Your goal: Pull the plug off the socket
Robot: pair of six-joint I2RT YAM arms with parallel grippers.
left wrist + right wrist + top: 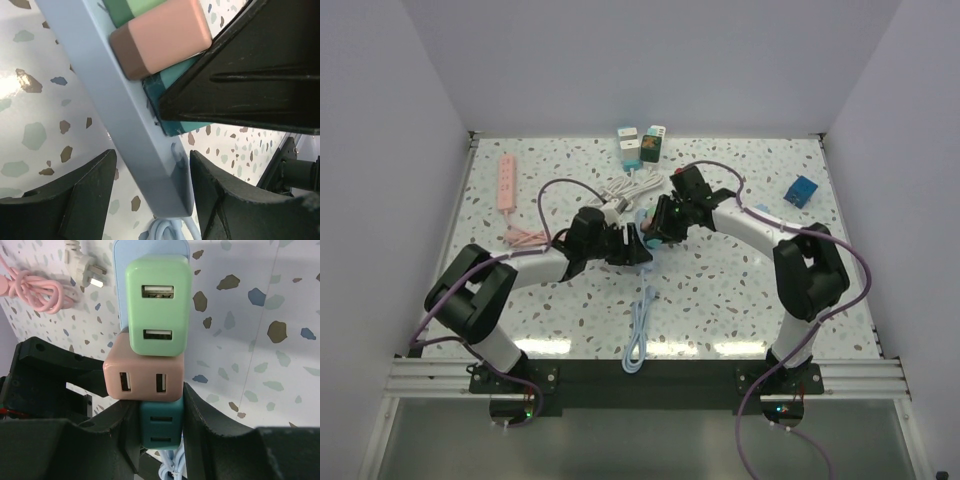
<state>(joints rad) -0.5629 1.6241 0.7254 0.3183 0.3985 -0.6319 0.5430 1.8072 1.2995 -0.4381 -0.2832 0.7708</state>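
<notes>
Grasp made, pull not begun: the right end effector (161, 415) pinches the teal plug (160, 432) seated in the blue socket strip (125, 120) at the middle of the surface (720, 300), while the left end effector (152, 167) straddles that strip open, not clamping it, so it probably must brace the strip first.

Bright overhead light, soft shadows, glare along near edge of table (720, 300), left-wrist close-up soft

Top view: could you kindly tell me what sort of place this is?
Probably a robot test cell in a lab: a speckled tabletop boxed in by plain white walls, a metal rail along its near edge, and a pink strip laid out as a prop.
</notes>
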